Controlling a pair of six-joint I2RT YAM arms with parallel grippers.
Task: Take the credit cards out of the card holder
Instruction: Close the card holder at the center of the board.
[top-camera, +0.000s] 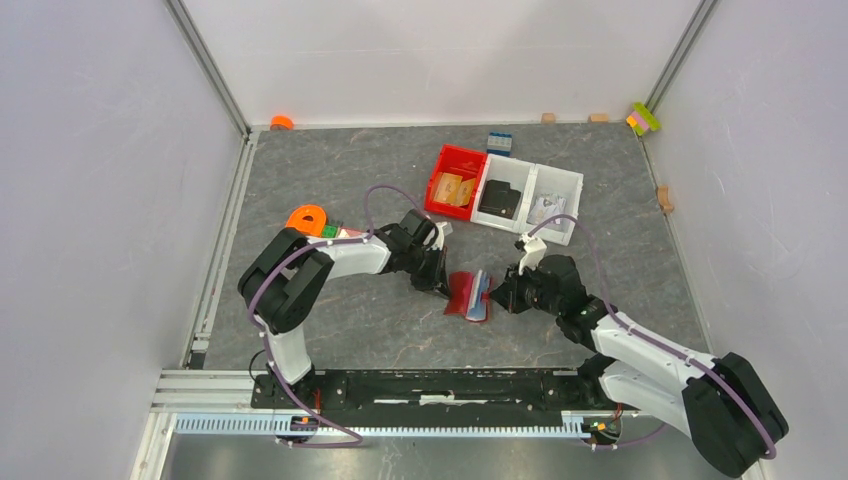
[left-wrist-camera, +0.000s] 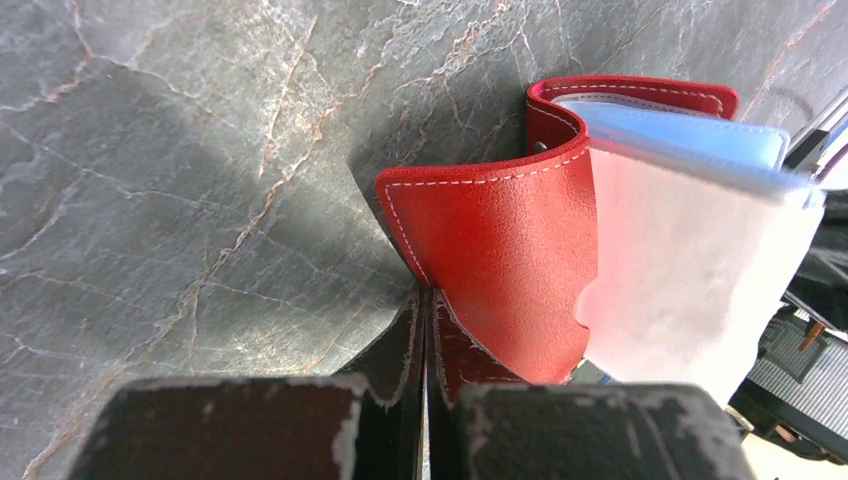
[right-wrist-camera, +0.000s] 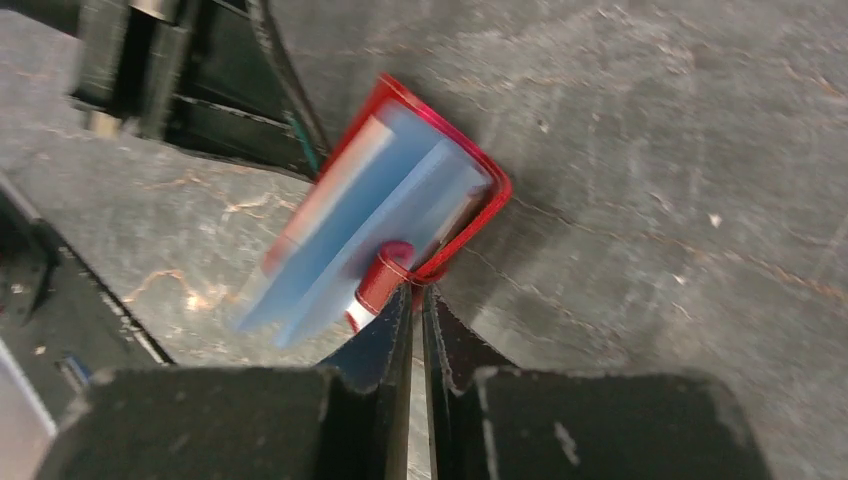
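A grey, stone-veined table (top-camera: 350, 160) fills the floor between pale walls. The left arm (top-camera: 300, 270) and the right arm (top-camera: 650, 360) both reach inward from the near edge, and their tips meet near the table's middle. Toward the far side stands a red bin (top-camera: 470, 153) with tan pieces in it. A pair of white bins (top-camera: 560, 172) sits touching its right side. An orange piece (top-camera: 307, 218) lies by the left arm's elbow, and a small blue block (top-camera: 499, 142) lies just beyond the bins.

The card holder (top-camera: 460, 292) is between the two grippers, well in front of the bins and opened like a book. In the top view its long axis runs roughly far to near, tilted slightly. The dark red cover faces the left arm and the open, fanned side faces the right arm. I cannot tell whether it rests on the table or is lifted off it.

The credit cards (top-camera: 483, 295) are in the holder, lying along its long axis. In the left wrist view a light blue one (left-wrist-camera: 690, 135) lies behind a pale, whitish-pink leaf (left-wrist-camera: 700, 290).

The left gripper (left-wrist-camera: 425, 300) has its fingers pressed together on the edge of the red cover. The right gripper (right-wrist-camera: 415, 292) has its fingers nearly together, with only a thin slit between them. The holder's red strap and corner sit right at the tips, but I cannot tell whether they are pinched.
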